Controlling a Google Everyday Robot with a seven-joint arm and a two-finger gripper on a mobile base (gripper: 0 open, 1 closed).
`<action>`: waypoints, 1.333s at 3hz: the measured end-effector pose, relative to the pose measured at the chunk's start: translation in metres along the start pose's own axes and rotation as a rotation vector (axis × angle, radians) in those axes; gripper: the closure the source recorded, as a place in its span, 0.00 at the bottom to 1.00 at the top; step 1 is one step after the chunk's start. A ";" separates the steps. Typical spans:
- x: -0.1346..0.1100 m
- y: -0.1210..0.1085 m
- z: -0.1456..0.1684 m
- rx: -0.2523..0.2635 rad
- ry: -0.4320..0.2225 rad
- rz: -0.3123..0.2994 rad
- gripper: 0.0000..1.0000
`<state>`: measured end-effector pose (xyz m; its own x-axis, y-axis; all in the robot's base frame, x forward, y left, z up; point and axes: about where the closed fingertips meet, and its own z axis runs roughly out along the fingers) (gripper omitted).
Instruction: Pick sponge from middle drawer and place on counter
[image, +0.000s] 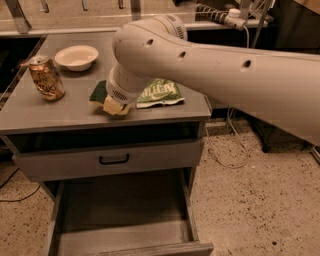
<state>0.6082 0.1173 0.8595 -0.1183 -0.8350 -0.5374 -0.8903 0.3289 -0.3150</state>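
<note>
One pincer meets sponge over counter, chip bag beside.

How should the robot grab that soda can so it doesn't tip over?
Probably around the middle of its round body, squeezing two opposite sides. The soda can stands upright on the counter, so coming in from the counter's front edge looks best, because the bowl sits close behind it. The gripper is down at the sponge, beside the can.

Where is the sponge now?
In the camera view, the sponge is under the tool at the front of the counter, between the can and the green chip bag.
</note>
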 end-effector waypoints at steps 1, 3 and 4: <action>-0.011 -0.030 0.019 -0.024 -0.004 0.002 1.00; -0.020 -0.041 0.055 -0.087 -0.008 0.000 1.00; -0.021 -0.041 0.055 -0.087 -0.008 0.000 0.88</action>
<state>0.6711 0.1451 0.8408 -0.1152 -0.8314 -0.5435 -0.9254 0.2888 -0.2456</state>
